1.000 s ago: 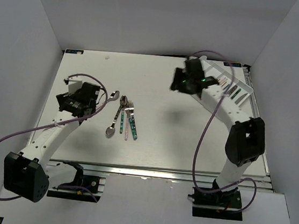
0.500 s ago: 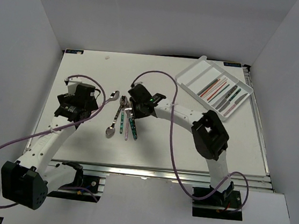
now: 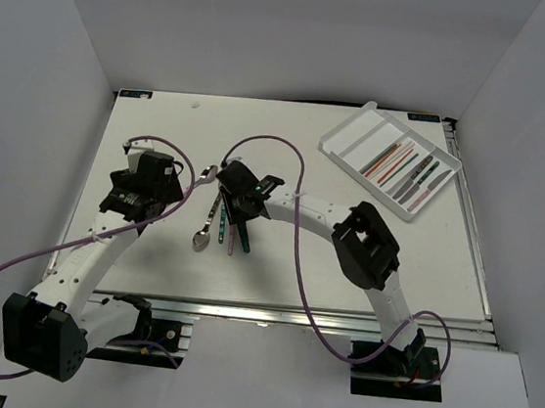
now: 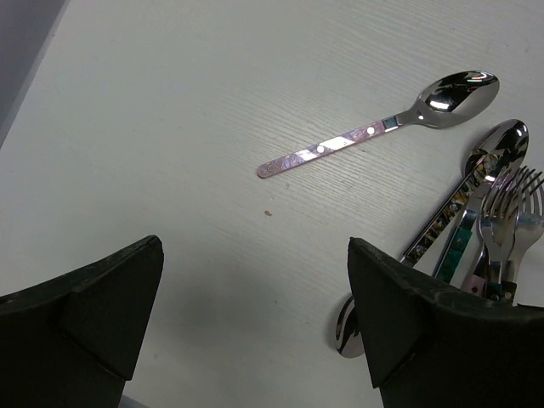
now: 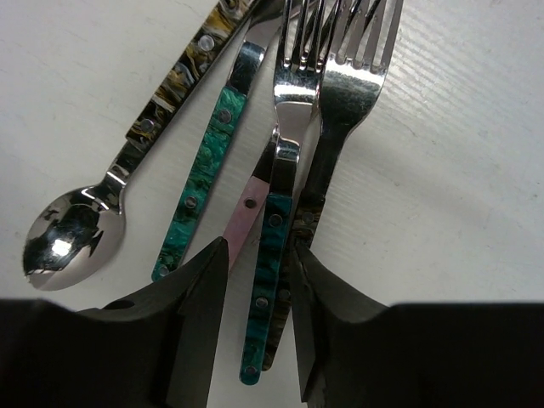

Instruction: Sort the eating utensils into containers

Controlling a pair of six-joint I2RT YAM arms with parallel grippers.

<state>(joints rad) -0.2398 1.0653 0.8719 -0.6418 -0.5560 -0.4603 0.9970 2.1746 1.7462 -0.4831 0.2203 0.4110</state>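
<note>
A white table (image 3: pixel 345 262) inside pale grey walls is carrying the work, with the white tray (image 3: pixel 347 124) sitting at its far right corner and already holding several chopsticks and utensils (image 3: pixel 400 164) in its long compartments. The step in hand is picking another piece from the small cluster lying left of centre. The right gripper (image 5: pixel 258 259) is reaching down onto that cluster, its jaws standing part-way in around the teal-handled fork (image 5: pixel 268 255). A dark-handled fork (image 5: pixel 340 102) is lying just beside it and a pink handle (image 5: pixel 246 212) is passing beneath. Whether the fingers are actually pressing on the teal handle is not showing. A marbled-handled spoon (image 5: pixel 161 110) and another teal-handled piece (image 5: pixel 204 178) are lying to one side. The left gripper (image 4: pixel 253 255) is hovering with its jaws wide apart and holding nothing, near the pink-handled spoon (image 4: pixel 357 140), which is lying apart from the cluster. Next, the right jaws are probably needing to finish closing on one handle only, lift it free of its neighbours and carry it to the fork compartment. Dragging the dark fork along is the risk. Compared with a second ago, the right arm has swung from above the tray across to the cluster and lowered onto it, while the left arm has barely shifted.
</note>
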